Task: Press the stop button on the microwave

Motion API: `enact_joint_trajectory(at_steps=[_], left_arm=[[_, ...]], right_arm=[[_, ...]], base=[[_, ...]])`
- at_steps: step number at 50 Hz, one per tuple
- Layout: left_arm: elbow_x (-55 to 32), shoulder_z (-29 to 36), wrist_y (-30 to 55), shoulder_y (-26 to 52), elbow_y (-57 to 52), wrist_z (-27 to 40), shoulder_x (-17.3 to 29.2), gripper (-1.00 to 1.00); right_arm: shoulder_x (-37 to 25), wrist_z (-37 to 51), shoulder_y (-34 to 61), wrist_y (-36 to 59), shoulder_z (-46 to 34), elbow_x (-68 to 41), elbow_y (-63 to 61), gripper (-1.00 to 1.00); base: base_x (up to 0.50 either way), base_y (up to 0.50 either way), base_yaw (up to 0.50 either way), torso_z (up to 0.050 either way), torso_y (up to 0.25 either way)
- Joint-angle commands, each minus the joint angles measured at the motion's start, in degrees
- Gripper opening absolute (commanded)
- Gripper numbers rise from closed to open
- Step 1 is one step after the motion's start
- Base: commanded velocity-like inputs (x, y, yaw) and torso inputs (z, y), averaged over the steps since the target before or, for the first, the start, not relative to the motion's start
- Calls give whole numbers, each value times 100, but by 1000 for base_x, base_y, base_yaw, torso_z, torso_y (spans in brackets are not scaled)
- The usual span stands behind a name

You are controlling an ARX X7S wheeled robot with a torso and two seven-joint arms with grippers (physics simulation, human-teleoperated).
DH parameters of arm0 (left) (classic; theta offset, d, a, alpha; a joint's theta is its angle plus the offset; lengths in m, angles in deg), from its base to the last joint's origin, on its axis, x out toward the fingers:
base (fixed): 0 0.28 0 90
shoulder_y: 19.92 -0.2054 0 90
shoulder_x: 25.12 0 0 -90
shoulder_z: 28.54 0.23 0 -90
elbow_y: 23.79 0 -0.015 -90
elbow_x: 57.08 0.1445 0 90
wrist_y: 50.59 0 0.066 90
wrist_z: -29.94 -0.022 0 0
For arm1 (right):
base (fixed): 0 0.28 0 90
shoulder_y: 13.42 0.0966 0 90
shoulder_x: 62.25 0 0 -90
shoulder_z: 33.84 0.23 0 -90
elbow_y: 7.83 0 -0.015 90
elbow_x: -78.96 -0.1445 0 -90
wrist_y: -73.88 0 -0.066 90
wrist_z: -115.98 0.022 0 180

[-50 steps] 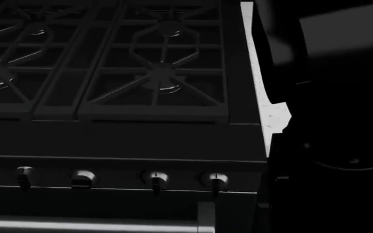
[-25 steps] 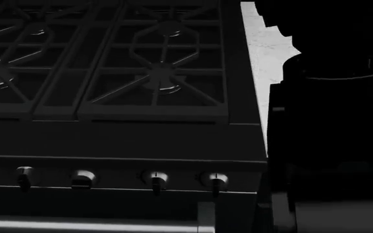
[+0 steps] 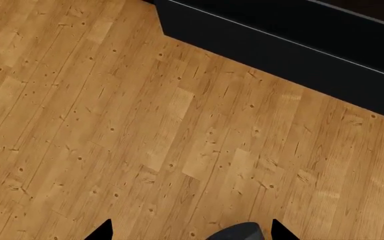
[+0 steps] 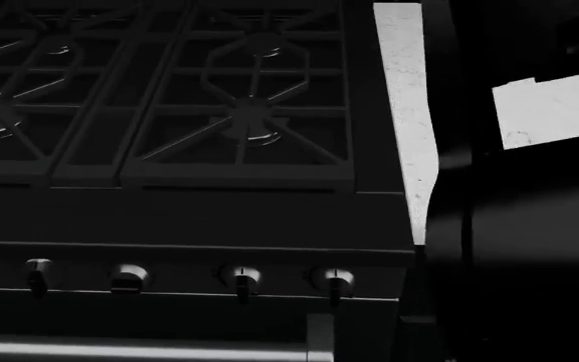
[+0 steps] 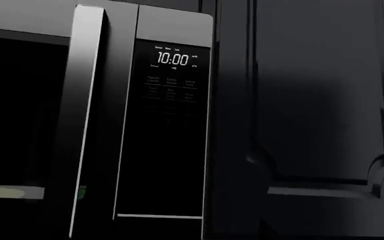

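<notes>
Since a second ago your dark right arm (image 4: 531,249) has shifted, uncovering more white speckled countertop (image 4: 405,90) beside the black gas stove (image 4: 169,113). Your right wrist view has the dark glass-fronted microwave (image 5: 92,125), its control panel (image 5: 168,125) near the middle reading 10:00. Right jaws unseen: cannot tell. Left gripper (image 3: 188,232) tips spread, empty, over wooden floor (image 3: 145,140).
</notes>
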Motion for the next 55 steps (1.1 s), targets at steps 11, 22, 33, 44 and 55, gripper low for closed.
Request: enact_joint_trajectory(at_steps=[11,22,33,44,55], left_arm=[[0,0,0,0,0,0,0,100],[0,0,0,0,0,0,0,100],[0,0,0,0,0,0,0,100],[0,0,0,0,0,0,0,100],[0,0,0,0,0,0,0,100]], right_arm=[[18,-76,505,-578,244,65,792,100],[17,-48,622,-649,662,368,792,100],[22,-43,1028,-825,767,374,791,100],[23,-205,952,-839,241,-198,791,100],[24,-115,843,-992,-1159,-1673,782,100]], base=[[98,-26,0,50,101],[179,-42,0,50,102],[0,0,0,50,102],[214,-81,0,50,101],[200,-76,0,50,102]])
